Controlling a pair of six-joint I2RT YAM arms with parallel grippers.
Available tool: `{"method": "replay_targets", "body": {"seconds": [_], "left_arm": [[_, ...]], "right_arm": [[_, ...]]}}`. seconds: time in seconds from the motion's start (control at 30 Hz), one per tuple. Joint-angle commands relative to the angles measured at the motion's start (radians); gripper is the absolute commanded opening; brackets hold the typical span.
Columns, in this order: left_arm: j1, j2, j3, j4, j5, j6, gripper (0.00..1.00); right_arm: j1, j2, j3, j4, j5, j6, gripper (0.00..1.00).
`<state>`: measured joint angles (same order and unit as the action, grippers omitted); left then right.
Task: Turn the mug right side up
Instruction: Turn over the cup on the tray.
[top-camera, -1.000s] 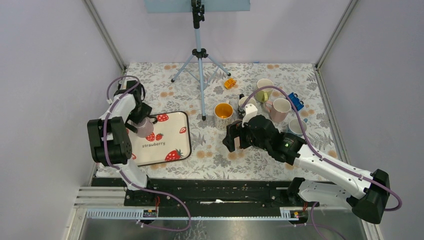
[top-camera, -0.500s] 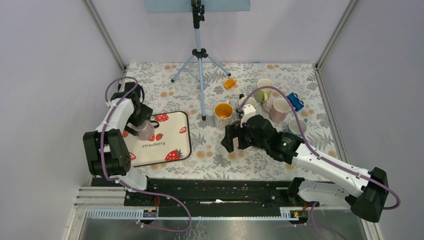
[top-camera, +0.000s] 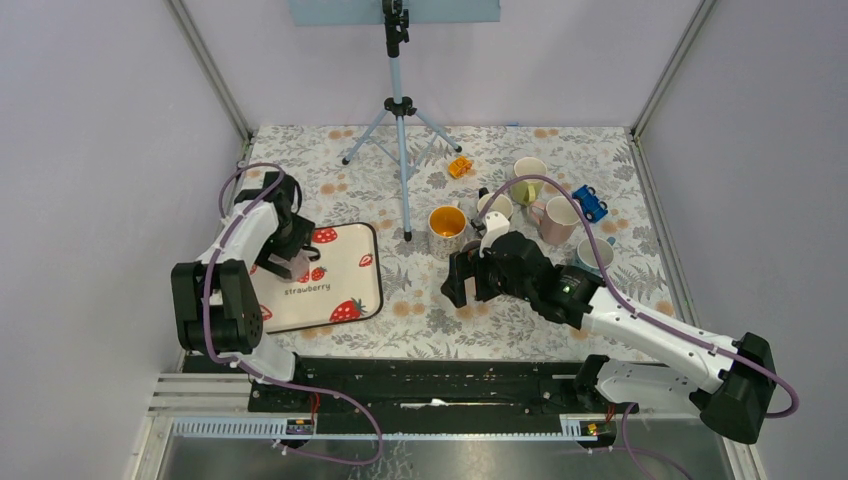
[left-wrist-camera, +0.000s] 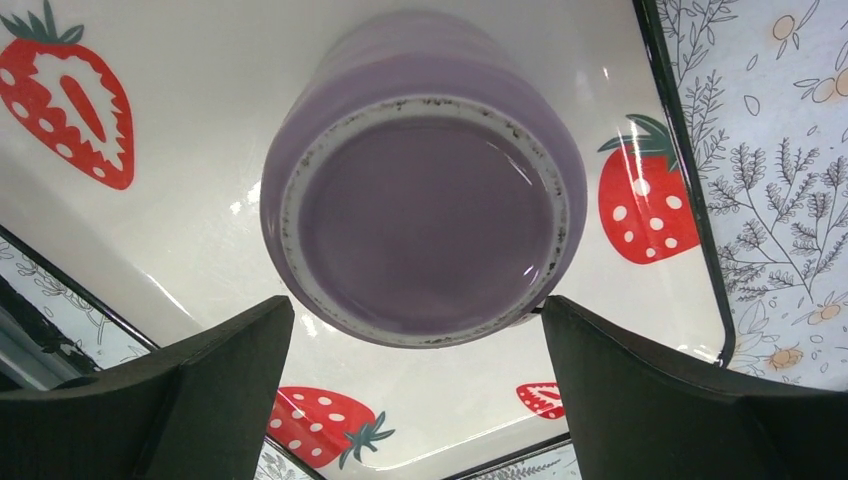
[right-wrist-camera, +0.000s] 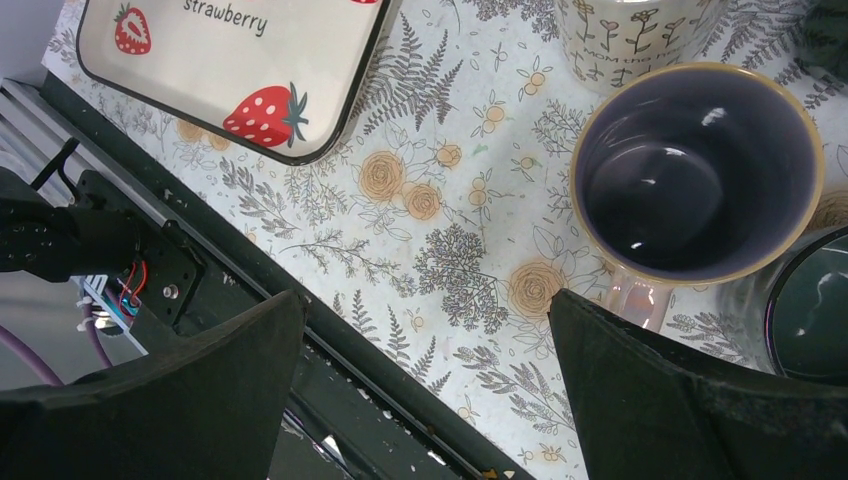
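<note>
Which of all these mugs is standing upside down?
The purple mug on the strawberry tray, under the left claw: its flat base faces up. The other mugs on the flowered cloth show open mouths.

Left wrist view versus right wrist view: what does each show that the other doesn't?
Only the left wrist: the purple mug, upside down with its base up, framed by the open left gripper. Only the right wrist: an upright yellow-rimmed mug, a patterned mug behind it, and the open right gripper. Both: the strawberry tray and the floral tablecloth.
</note>
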<state>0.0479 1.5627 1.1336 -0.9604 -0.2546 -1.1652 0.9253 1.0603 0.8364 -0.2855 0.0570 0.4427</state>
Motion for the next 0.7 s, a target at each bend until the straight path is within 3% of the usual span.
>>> {"method": "replay_targets", "body": {"seconds": [0.0, 0.23, 0.37, 0.67], "left_arm": [[-0.006, -0.022, -0.018, -0.017, -0.083, -0.023, 0.99], [-0.006, -0.058, -0.075, -0.02, -0.132, -0.014, 0.91], [-0.006, -0.077, -0.098, -0.016, -0.119, -0.026, 0.76], [-0.006, -0.061, -0.099, 0.011, -0.074, -0.014, 0.54]], "right_arm": [[-0.01, -0.011, -0.009, 0.033, -0.025, 0.014, 1.0], [-0.009, -0.025, -0.02, 0.027, -0.015, 0.021, 1.0], [-0.01, -0.027, -0.021, 0.027, -0.015, 0.022, 1.0], [-0.009, -0.022, -0.023, 0.029, -0.016, 0.019, 1.0]]}}
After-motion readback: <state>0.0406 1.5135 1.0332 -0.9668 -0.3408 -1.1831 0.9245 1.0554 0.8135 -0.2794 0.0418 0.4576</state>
